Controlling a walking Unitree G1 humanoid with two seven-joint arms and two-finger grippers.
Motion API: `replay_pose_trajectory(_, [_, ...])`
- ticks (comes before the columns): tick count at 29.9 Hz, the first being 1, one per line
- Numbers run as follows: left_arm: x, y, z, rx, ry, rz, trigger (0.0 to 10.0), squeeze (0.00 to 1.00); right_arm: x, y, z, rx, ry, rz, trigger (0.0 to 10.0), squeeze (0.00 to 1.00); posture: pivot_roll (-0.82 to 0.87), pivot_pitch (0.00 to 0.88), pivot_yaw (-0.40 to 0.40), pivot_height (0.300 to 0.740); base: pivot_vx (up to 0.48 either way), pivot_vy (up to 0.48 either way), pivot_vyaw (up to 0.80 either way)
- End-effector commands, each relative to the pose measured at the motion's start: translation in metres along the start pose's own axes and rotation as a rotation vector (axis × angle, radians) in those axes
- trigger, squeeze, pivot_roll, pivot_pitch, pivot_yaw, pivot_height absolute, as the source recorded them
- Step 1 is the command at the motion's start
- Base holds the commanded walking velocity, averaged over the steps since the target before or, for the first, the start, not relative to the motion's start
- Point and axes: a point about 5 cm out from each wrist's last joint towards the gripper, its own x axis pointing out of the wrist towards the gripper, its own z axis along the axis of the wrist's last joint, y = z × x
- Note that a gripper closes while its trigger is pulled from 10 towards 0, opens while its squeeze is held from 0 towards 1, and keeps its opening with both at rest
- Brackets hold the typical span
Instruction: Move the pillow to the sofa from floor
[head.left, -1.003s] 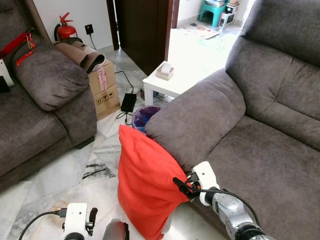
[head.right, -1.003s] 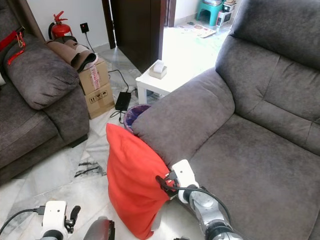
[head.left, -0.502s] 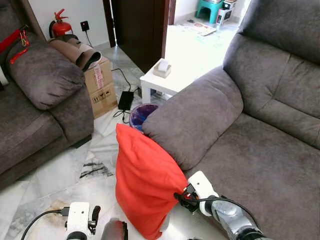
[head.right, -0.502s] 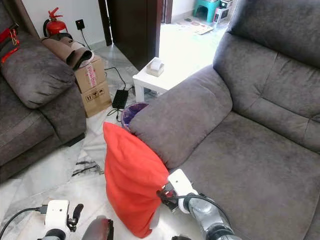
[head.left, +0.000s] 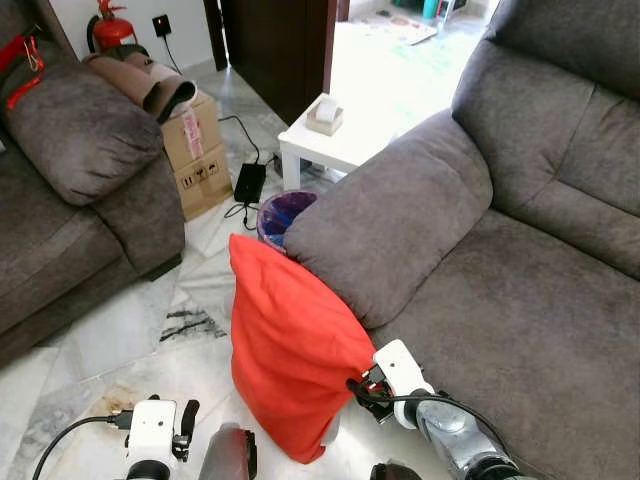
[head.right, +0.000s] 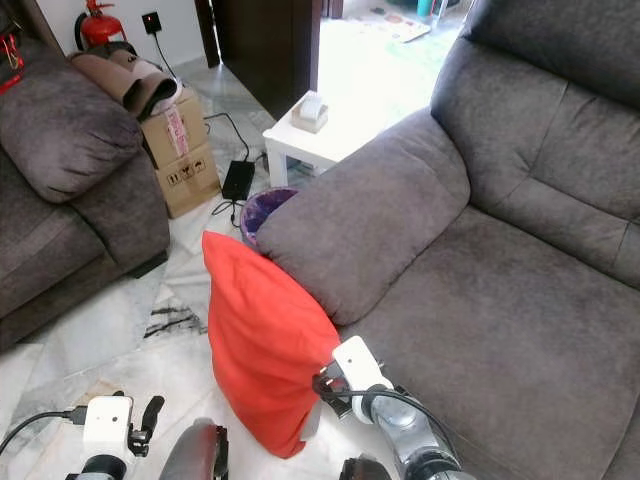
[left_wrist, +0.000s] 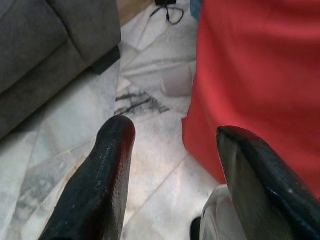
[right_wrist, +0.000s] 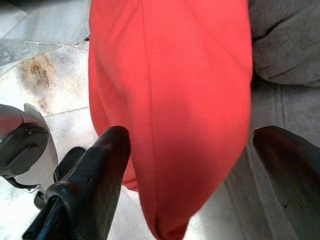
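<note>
A red pillow (head.left: 285, 350) stands on end on the marble floor and leans against the armrest (head.left: 390, 230) of the grey sofa (head.left: 520, 320) on my right. My right gripper (head.left: 358, 386) is at the pillow's lower right edge, beside the sofa front. In the right wrist view its fingers (right_wrist: 107, 165) stand wide open, with the pillow (right_wrist: 175, 100) bulging between them. My left gripper (left_wrist: 175, 132) is low over the floor, open and holding nothing, and the pillow (left_wrist: 260, 80) lies just beside one finger.
A purple bin (head.left: 283, 212) sits behind the pillow, with a white side table (head.left: 330, 150) beyond it. A cardboard box (head.left: 200, 150), a power brick with cable (head.left: 248, 182) and a second grey sofa (head.left: 70, 200) stand to the left. Bare marble floor (head.left: 120, 330) lies between the sofas.
The camera has shifted, so the whole scene sits a little differently. My right gripper stays at the pillow's right edge, slightly lower on it. The pillow still leans on the armrest.
</note>
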Motion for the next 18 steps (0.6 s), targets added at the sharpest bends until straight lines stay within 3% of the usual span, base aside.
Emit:
replay_pose_trajectory(1, [-0.006, 0.000, -0.005, 0.007, 0.023, -0.006, 10.0, 0.00, -0.001, 0.003, -0.005, 0.014, 0.006, 0.002, 10.0, 0.00, 0.25, 0.291, -0.024, 0.641, 0.000, 0.000, 0.00])
replay_pose_trajectory(6, [-0.004, 0.001, 0.013, 0.031, -0.054, -0.030, 10.0, 0.00, 0.001, 0.004, 0.002, 0.073, -0.048, -0.020, 10.0, 0.00, 0.25, 0.299, -0.019, 0.641, 0.000, 0.000, 0.00])
replay_pose_trajectory(11, [-0.003, 0.001, 0.017, 0.036, -0.066, -0.032, 10.0, 0.00, 0.001, 0.004, 0.002, 0.082, -0.053, -0.026, 10.0, 0.00, 0.25, 0.293, -0.019, 0.641, 0.000, 0.000, 0.00])
replay_pose_trajectory(12, [-0.002, 0.000, 0.019, 0.037, -0.069, -0.034, 10.0, 0.00, 0.001, 0.004, 0.002, 0.096, -0.056, -0.032, 5.7, 0.00, 0.25, 0.288, -0.016, 0.641, 0.000, 0.000, 0.00])
replay_pose_trajectory(13, [-0.002, 0.000, 0.019, 0.037, -0.069, -0.034, 10.0, 0.00, 0.001, 0.004, 0.002, 0.096, -0.056, -0.032, 5.7, 0.00, 0.25, 0.288, -0.016, 0.641, 0.000, 0.000, 0.00])
replay_pose_trajectory(14, [-0.002, -0.001, 0.021, 0.039, -0.072, -0.039, 10.0, 0.00, 0.001, 0.003, 0.002, 0.106, -0.060, -0.048, 0.0, 0.00, 0.26, 0.283, -0.014, 0.641, 0.000, 0.000, 0.00])
replay_pose_trajectory(18, [-0.002, -0.001, 0.023, 0.044, -0.075, -0.048, 10.0, 0.00, 0.001, 0.004, -0.001, 0.114, -0.050, -0.049, 0.0, 0.00, 0.26, 0.272, -0.010, 0.641, 0.000, 0.000, 0.00])
